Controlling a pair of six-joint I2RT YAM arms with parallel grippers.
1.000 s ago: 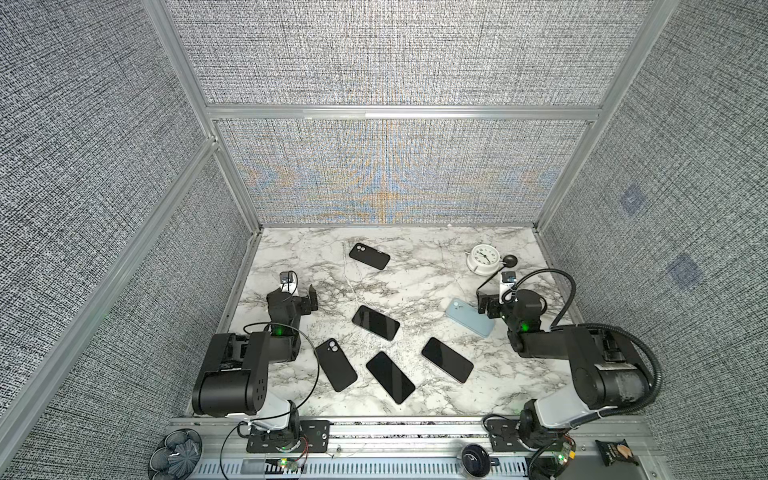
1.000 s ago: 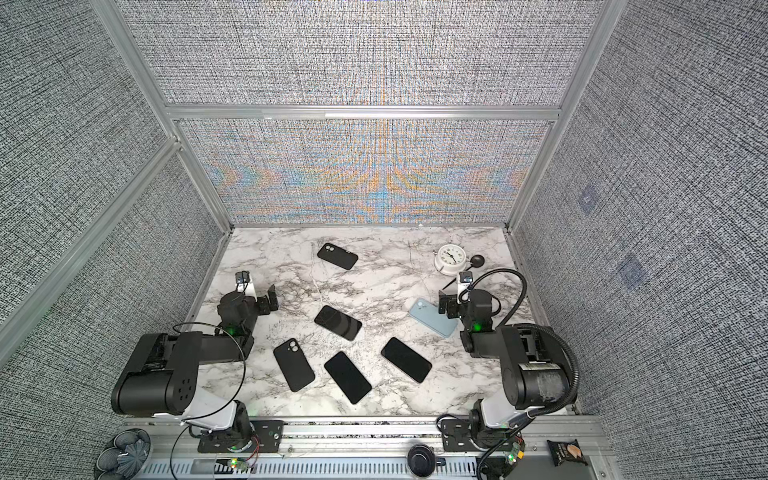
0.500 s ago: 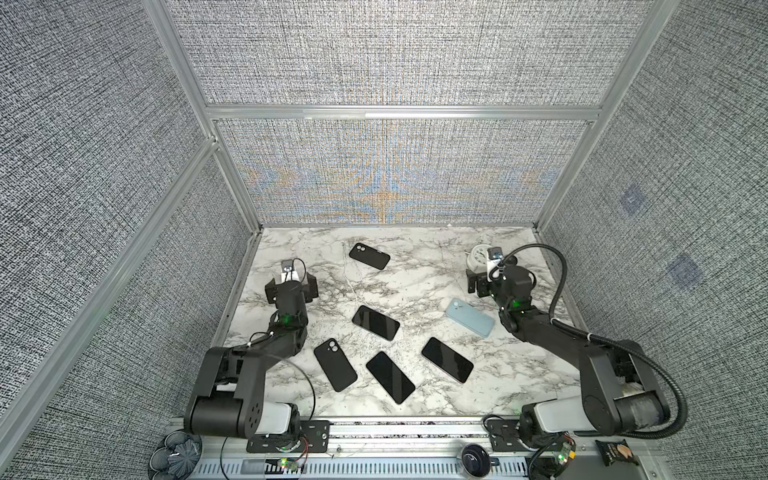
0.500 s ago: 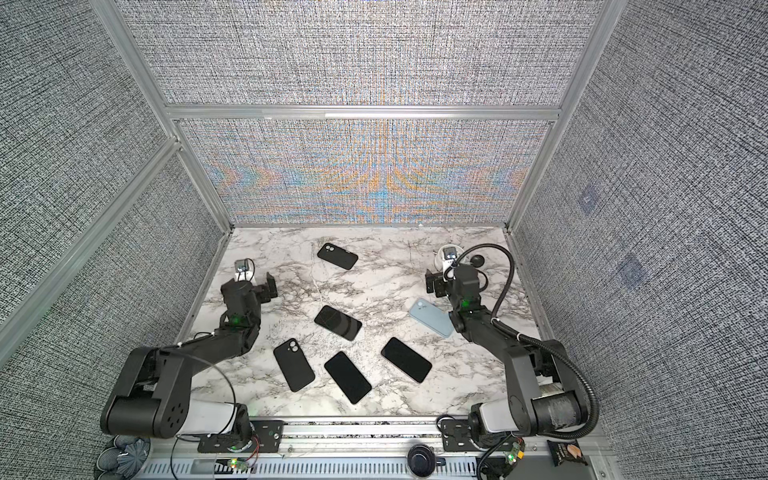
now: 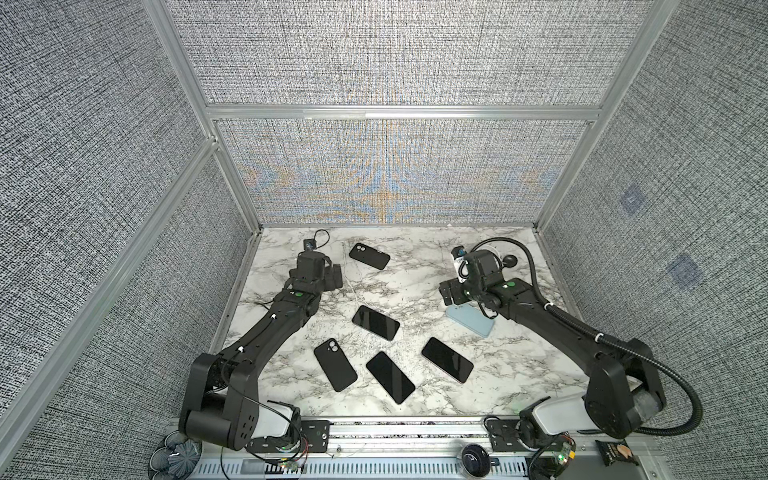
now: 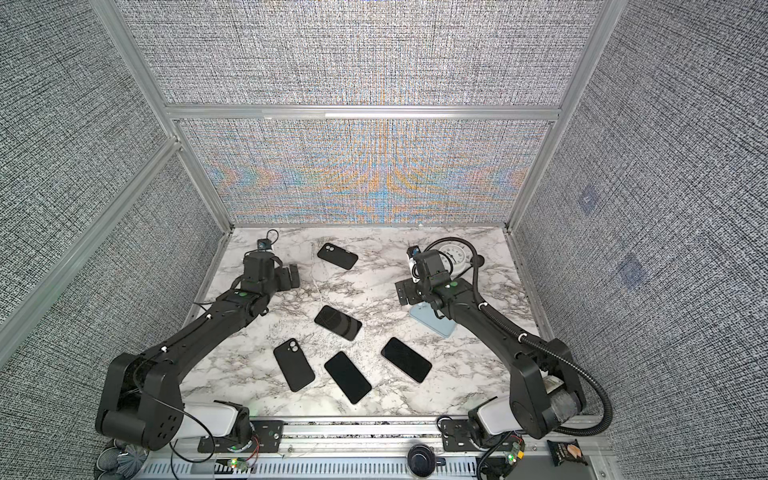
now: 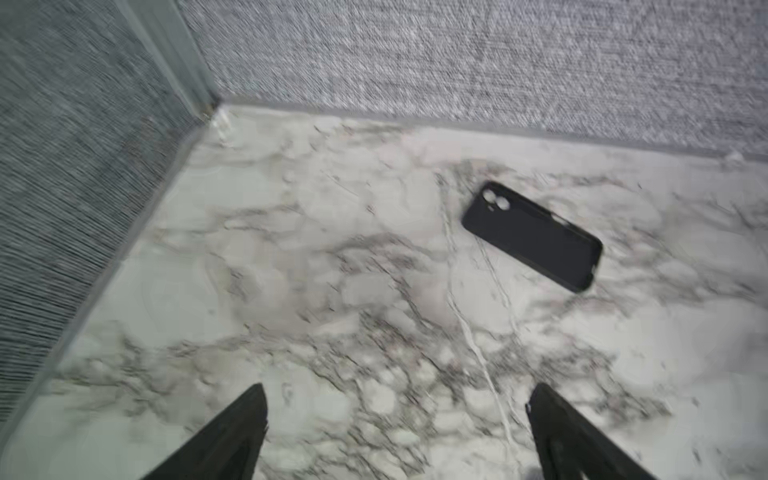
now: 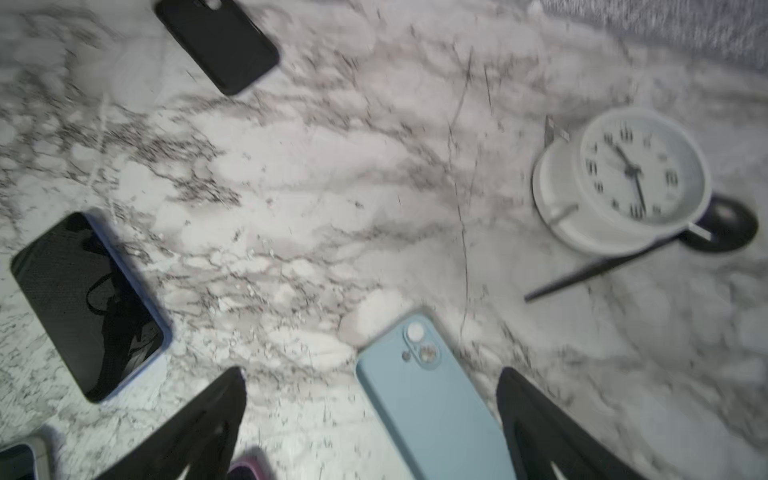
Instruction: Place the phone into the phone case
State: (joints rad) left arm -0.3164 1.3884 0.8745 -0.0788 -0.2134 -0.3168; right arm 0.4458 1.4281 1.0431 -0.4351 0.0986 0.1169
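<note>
Empty black phone case [image 7: 532,235] lay flat on the tabletop [image 7: 291,249], ahead of the left gripper [image 7: 397,388] and off toward its right-hand jaw, well apart from it. Its long axis ran slantwise across that gripper's line of reach, camera cut-out end nearer the left wall. We judged the left arm the nearer one to this case.

Light-blue phone [image 8: 432,399] case, back up, lay right under the right gripper [image 8: 372,372], between its jaws. Its long axis lay roughly along the reach, a bit slanted, and the camera end poked forward past the fingertips. It was empty. A face-up phone [image 8: 89,305] sat out beyond the right gripper's left-hand jaw. The clock [image 8: 623,178] sat ahead, off the other jaw, clear of the jaws.

Both arms reached forward well above the tabletop, wrists pitched down. Both grippers were spread wide and held nothing; neither touched a phone or a case. We judged that the coming move turned on the right gripper squaring its jaws across the blue case's narrow width before dropping. The slant meant a small wrist turn first.
</note>
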